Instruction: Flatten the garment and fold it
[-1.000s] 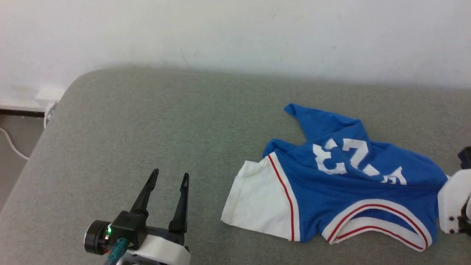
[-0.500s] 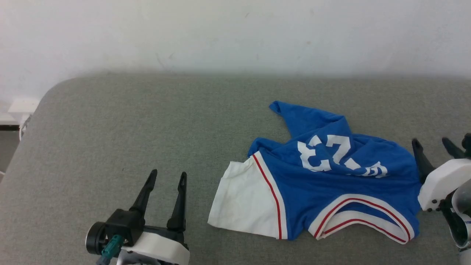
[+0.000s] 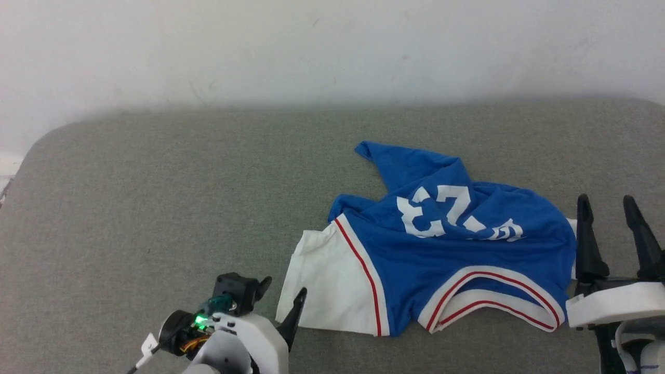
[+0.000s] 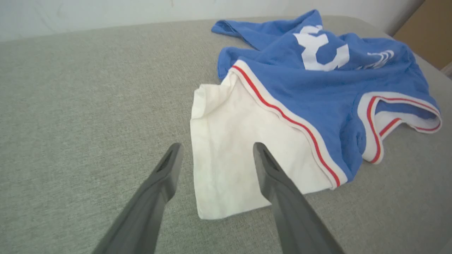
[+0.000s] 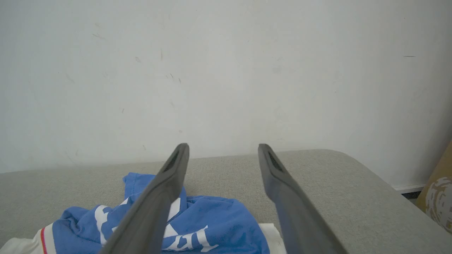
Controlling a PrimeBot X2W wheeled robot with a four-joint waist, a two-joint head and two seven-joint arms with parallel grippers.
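Since a second ago: the head camera pans, so the whole scene slides left in the head view, that's not the garment (image 3: pixel 447 259) moving. Real moves: left gripper (image 3: pixel 283 293) rolls over and swings in toward the garment; right gripper (image 3: pixel 606 202) comes up into view and its fingers go from shut to spread

Left to right now:
- tabletop (image 3: pixel 156 182): grey fabric, left half bare
- left gripper: fingers wide apart, gripping nothing, tips just beside the near edge of the white sleeve (image 3: pixel 327 285). In the left wrist view they straddle the sleeve's outer edge; can't confirm contact
- garment: right of centre on the tabletop, number side up, the 23 (image 3: pixel 434 210) upside down from the head, collar trim (image 3: pixel 493 301) toward the robot. Blue body is bunched and creased, one blue corner (image 3: pixel 366 150) sticks out toward the wall (image 3: pixel 311 47), lettering partly swallowed by a fold
- sliver of the other white sleeve (image 3: pixel 572 224) pokes out at the garment's right edge
- right gripper: fingers apart, empty, pointing toward the wall, just beside the garment's right edge, no touch that I can see

Progress call: early. Nothing flattened, no fold made. Still to do: grip both sides, pull the body flat, free the tucked right sleeve, smooth the far corner, then all the folding. Both grippers look staged for a two-sided pick at the sleeves
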